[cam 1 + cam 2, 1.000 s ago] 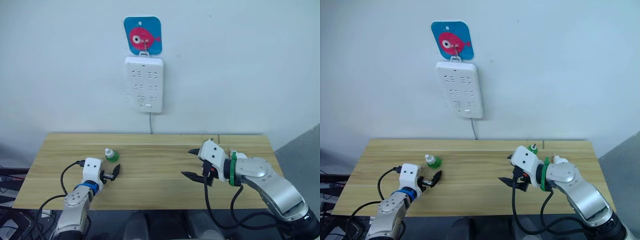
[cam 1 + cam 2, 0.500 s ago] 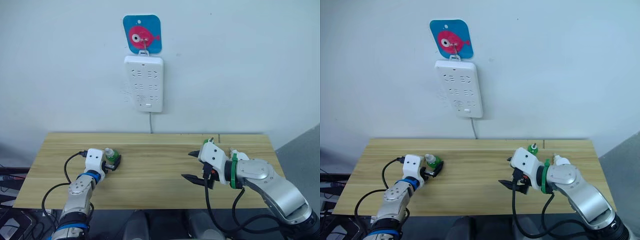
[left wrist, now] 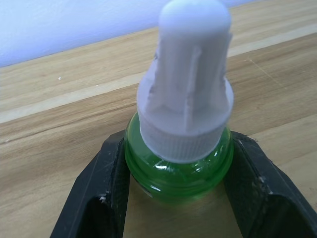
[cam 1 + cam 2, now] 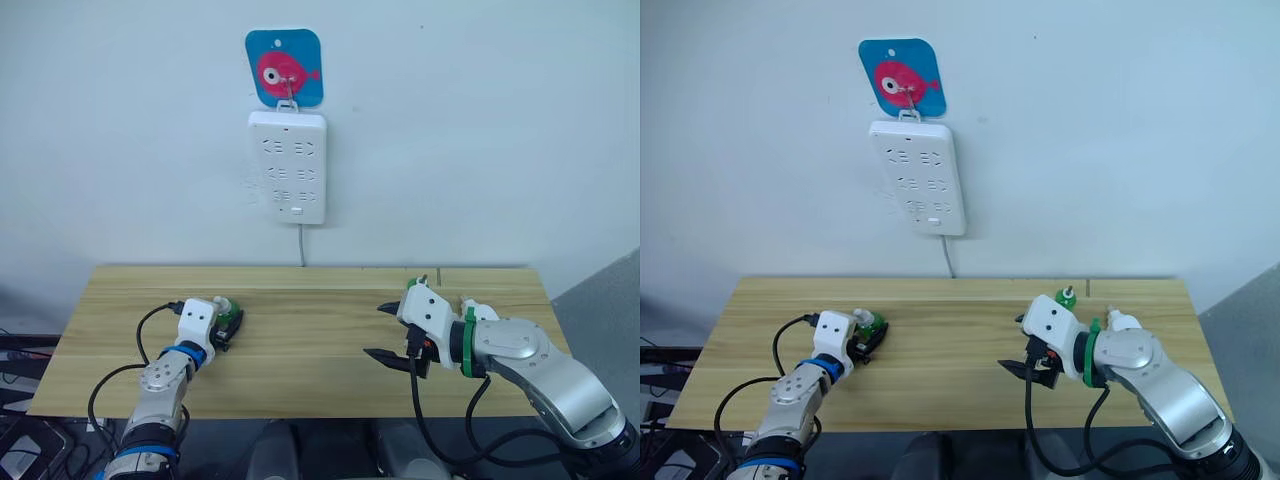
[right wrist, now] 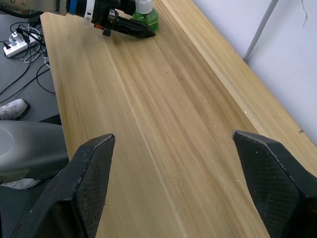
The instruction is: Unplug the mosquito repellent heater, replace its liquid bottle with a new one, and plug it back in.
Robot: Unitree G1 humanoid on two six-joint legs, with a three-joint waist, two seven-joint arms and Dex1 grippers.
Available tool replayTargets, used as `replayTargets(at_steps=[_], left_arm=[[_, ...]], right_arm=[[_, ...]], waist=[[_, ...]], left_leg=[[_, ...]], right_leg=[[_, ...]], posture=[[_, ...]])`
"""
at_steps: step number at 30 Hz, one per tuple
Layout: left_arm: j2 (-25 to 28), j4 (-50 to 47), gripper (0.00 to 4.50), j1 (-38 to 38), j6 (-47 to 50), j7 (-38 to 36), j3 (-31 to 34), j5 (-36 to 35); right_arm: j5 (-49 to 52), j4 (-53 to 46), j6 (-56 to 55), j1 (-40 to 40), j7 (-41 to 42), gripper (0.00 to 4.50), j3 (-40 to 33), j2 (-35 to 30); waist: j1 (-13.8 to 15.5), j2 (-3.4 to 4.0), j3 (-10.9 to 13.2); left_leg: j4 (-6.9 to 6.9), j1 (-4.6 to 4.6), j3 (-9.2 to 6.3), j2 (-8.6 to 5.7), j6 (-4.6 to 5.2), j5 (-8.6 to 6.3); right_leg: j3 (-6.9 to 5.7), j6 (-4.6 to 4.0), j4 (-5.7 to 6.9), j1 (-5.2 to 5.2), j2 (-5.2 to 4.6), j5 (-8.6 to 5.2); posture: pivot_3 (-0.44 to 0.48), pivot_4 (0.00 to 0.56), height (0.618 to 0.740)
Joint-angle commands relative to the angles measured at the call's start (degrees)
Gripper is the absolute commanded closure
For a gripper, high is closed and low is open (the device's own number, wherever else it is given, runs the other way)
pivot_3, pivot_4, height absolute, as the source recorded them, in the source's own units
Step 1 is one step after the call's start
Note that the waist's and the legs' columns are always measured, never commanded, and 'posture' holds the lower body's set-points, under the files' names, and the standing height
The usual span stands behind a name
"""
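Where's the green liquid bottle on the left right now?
The green bottle stands upright on the wooden table's left side, between the left gripper's jaws.

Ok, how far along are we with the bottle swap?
Unplugging looks done: the power strip has nothing plugged in. In hand: the left claw grips the green bottle on the table; the right claw hangs open. Left: the swap itself and plugging back in.

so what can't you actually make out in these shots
- Green bottle base, left wrist view: hidden under the bottle's own body; left gripper fingers hide its sides.
- White and green items behind the right gripper, eye views: mostly hidden by the arm.
- Power strip markings: too small.
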Motion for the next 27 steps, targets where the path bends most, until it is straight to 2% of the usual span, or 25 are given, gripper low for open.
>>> replayTargets(at_steps=[1, 4, 7, 12, 17, 27], left_arm=[[2.1, -8.7, 2.24, 3.1, 0.7, -7.3, -2.7, -1.0], [4.9, -25.7, 2.24, 6.3, 8.3, -16.7, -6.0, -6.2], [10.3, -41.6, 2.24, 7.4, 19.3, -25.7, -10.1, -11.0], [16.6, -53.5, 2.24, 1.5, 33.4, -33.5, -13.5, -17.3], [18.2, -56.8, 2.24, -6.2, 41.3, -38.1, -16.5, -20.2], [17.9, -52.6, 2.24, -13.5, 39.1, -43.7, -20.5, -16.9]], right_arm=[[2.0, -0.3, -1.7, -1.6, 2.0, 0.53, -1.9, -0.3], [4.3, 1.0, -2.7, -4.3, 4.5, 0.53, -3.3, -0.1], [5.8, 2.6, -3.2, -8.2, 5.3, 0.53, -3.3, 1.6], [12.0, 3.7, 2.1, -14.8, 7.6, 0.53, -2.6, 4.7], [15.2, 6.0, 6.3, -20.1, 7.4, 0.53, -1.7, 7.7], [18.2, 8.7, 10.7, -22.8, 3.6, 0.53, -1.4, 14.3]], waist=[[-0.1, 0.0, 0.0], [-0.2, -0.02, 0.1], [-0.2, -0.05, 0.1], [-0.3, 0.0, 0.1], [-0.6, -0.04, 0.0], [-2.0, -0.03, -0.1]], left_leg=[[-0.01, -0.01, 0.01, 0.0, 0.0, 0.0], [-0.06, -0.11, 0.05, 0.05, -0.06, 0.02], [-0.08, -0.13, -0.03, 0.09, -0.19, 0.09], [-0.07, -0.13, -0.06, 0.06, -0.17, 0.09], [-0.04, -0.21, -0.14, 0.05, -0.18, 0.09], [0.09, -0.58, -0.22, 0.06, -0.4, 0.23]], right_leg=[[0.01, 0.0, -0.01, -0.01, 0.0, 0.0], [0.01, -0.01, -0.06, -0.08, -0.01, 0.01], [-0.13, -0.02, -0.04, -0.08, 0.0, 0.01], [-0.14, -0.01, -0.05, -0.09, 0.02, 0.01], [-0.23, -0.02, -0.05, -0.14, 0.02, 0.01], [-0.31, -0.04, 0.1, -0.51, 0.0, 0.02]], posture=[[-0.101, 0.21, 0.735], [-0.102, 0.198, 0.735], [-0.101, 0.178, 0.735], [-0.1, 0.153, 0.735], [-0.103, 0.136, 0.735], [-0.118, 0.114, 0.735]])
